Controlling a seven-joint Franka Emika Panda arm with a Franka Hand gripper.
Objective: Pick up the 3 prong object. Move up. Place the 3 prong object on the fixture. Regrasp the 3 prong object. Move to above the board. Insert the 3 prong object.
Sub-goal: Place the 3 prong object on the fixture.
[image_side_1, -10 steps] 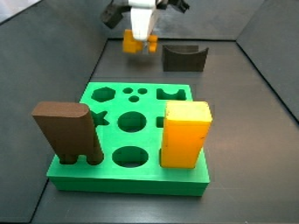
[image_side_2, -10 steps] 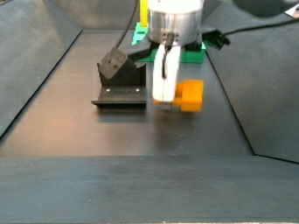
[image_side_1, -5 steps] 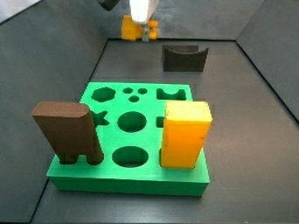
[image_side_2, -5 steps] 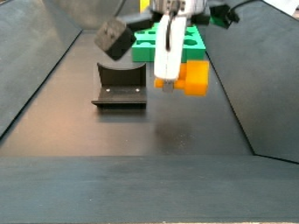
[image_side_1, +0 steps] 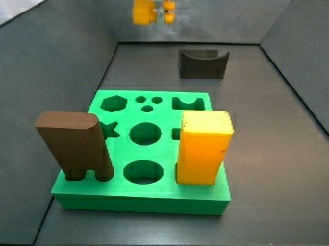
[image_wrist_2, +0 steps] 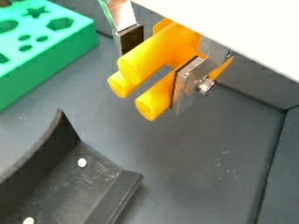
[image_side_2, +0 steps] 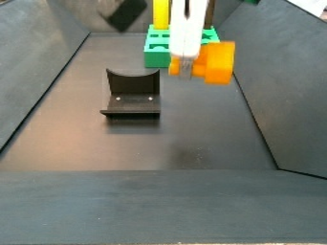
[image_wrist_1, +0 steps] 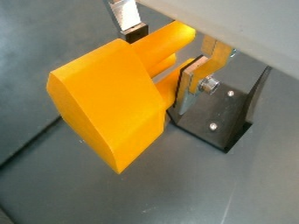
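- The flat bright green board with shaped holes sits on the floor, well below and apart from your load
- The dark grey fixture with the U-shaped notch is down there too, still empty
- Your gripper is clamped on the small orange-yellow plastic 3 prong object, held high in the air
- Looks like light, rigid, slick plastic, so pinch the flat sides of the block, not the round prongs

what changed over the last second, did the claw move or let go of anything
The claw rose straight up, carrying the 3 prong object well clear of the floor; nothing was let go, its fingers are clamped on it. The fixture, the board and both tall blocks stayed put.
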